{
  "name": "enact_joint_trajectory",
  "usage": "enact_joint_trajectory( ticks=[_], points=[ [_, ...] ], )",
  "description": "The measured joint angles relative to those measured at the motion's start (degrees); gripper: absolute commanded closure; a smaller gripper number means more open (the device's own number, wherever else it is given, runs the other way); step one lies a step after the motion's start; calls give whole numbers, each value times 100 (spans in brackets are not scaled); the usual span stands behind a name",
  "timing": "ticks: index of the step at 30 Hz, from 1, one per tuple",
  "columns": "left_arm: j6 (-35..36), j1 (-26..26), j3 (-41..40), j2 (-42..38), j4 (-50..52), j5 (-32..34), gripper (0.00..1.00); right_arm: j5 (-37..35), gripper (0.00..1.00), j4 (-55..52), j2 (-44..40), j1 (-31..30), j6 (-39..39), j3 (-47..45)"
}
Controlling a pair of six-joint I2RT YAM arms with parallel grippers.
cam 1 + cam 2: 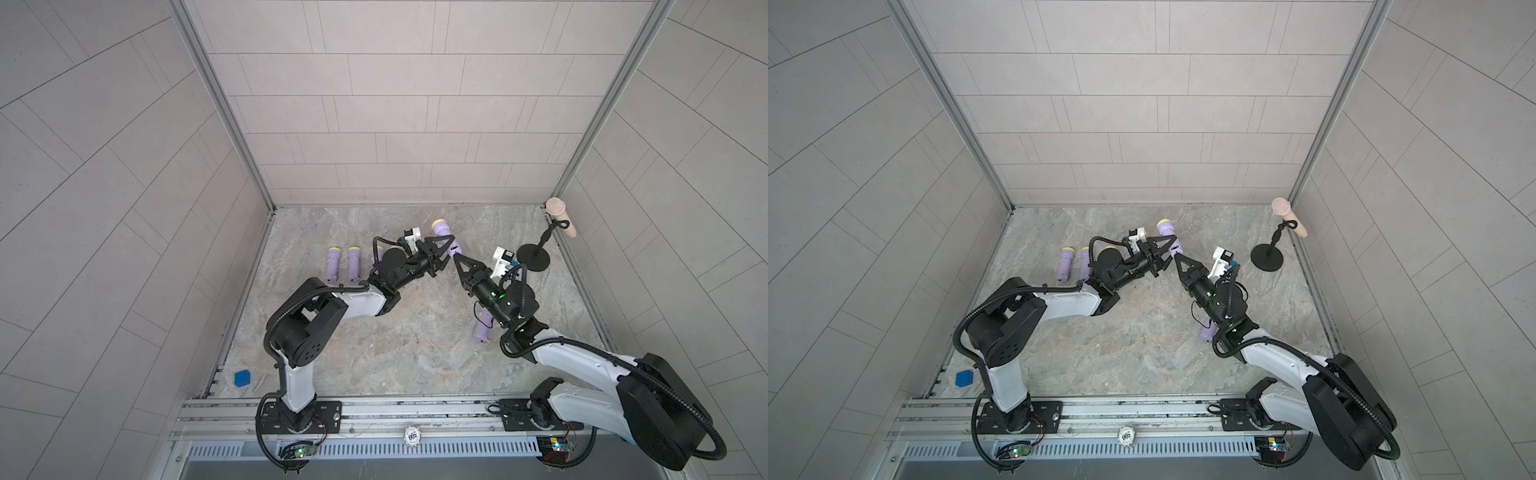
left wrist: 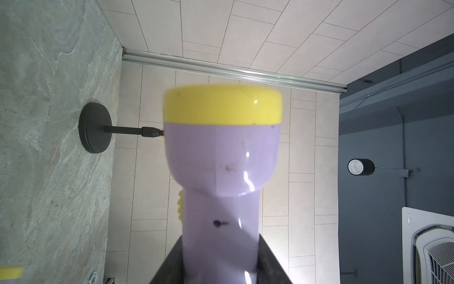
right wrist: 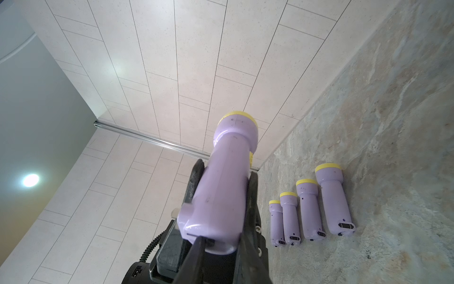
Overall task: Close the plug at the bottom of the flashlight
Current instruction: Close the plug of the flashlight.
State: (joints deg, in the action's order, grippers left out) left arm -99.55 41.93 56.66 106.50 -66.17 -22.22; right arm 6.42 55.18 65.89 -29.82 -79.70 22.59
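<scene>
Counting flashlights first: 6 total, all lilac w/ yellow caps.

No. 1 is the task flashlight. It's held off the counter, just above frame center in both top views, w/ the yellow head toward the back wall and the bottom end toward lower right. My left end effector is clamped across its body. The left wrist view shows it wedged between my dark fingers. My right end effector sits at the flashlight's bottom end, its fingers tapering nearly to a point there. Whether they're fully together or pinching the plug, can't tell. The plug itself isn't clear in any view.

Nos. 2–5 are a row of 4 spare flashlights, lying side by side on the counter w/ caps all the same way. Dark slots at their bottom ends show in the right wrist view. In the top views the row is left of center: 2 show in full, the rest are mostly behind my left arm.

No. 6 is a lone flashlight, lying lower right of center, partly under my right arm.

Other items, 1 each:
- a black round-base stand at the counter's upper right, carrying a pinkish mic-shaped thing
- a blue block at lower left, by the counter's edge
</scene>
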Motion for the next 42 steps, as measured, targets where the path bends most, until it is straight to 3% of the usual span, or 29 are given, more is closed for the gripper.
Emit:
enact_joint_trajectory(
  ticks=[14, 32, 42],
  points=[
    [-2, 22, 37, 0, 2, 7, 100, -7, 83, -291, -190, 26, 24, 0],
    [0, 59, 109, 0, 208, -48, 100, -68, 79, -785, -457, 59, 42, 0],
    [13, 46, 120, 0, 262, -162, 100, -136, 69, -1628, -1014, 103, 278, 0]
  ],
)
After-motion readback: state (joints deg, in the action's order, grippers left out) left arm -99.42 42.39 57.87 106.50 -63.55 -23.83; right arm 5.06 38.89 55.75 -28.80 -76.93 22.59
